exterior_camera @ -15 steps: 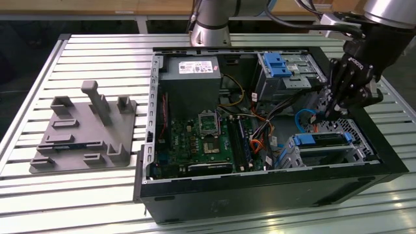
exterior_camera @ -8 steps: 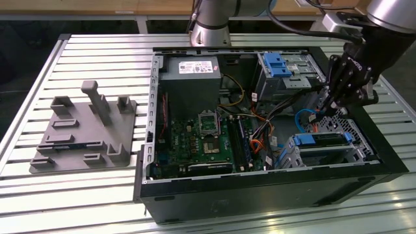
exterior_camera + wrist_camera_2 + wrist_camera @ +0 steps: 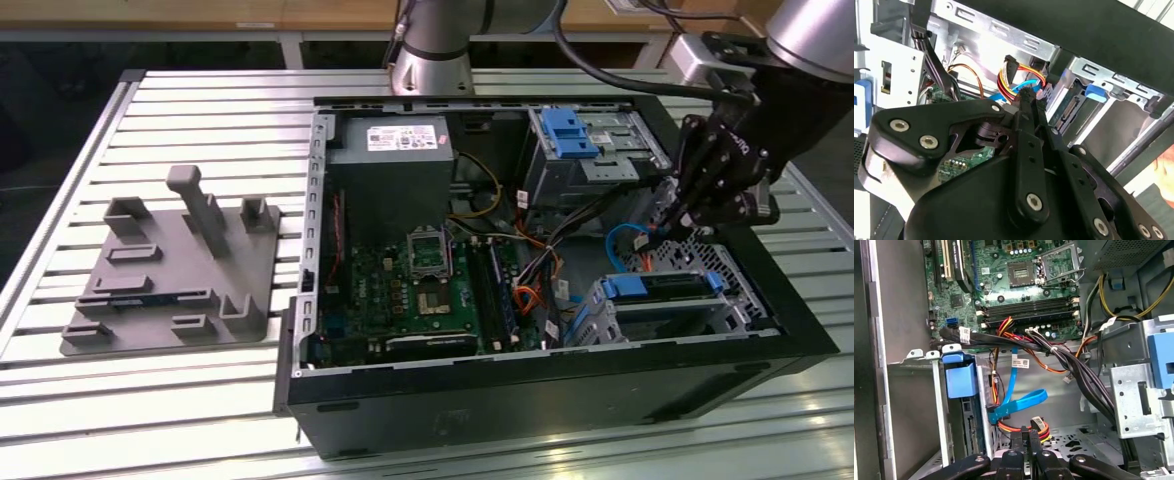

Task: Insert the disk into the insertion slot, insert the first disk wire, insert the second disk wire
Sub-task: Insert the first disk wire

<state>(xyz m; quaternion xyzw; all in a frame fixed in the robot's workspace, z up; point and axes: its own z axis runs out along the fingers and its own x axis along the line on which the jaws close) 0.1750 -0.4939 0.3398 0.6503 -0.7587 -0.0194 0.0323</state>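
An open computer case (image 3: 534,250) lies on its side on the slatted metal counter (image 3: 200,400), towards the counter's edge on the exterior view's right. A grey moulded fixture (image 3: 174,270) sits on the counter near the opposite edge.

The disk (image 3: 661,285), in its blue carrier, is already seated in the insertion slot (image 3: 687,318), the perforated metal cage in the case's near corner on the exterior view's right. In the first wrist view the carrier's blue tab (image 3: 960,377) stands at the mouth of the cage.

The gripper (image 3: 667,228) reaches down into the case just beside the cage and a little above it, apart from the disk. In both wrist views its jaws are drawn together to a narrow gap (image 3: 1026,434) (image 3: 1028,96). I cannot tell whether anything thin is pinched between them. Just beyond the tips lies a bundle of red, yellow and orange wires (image 3: 1038,426) with a dark plug at its end (image 3: 1010,63). A flat blue cable (image 3: 1019,402) loops close by, between the jaws and the disk's end. The motherboard (image 3: 1014,285) lies further off, across the case floor.
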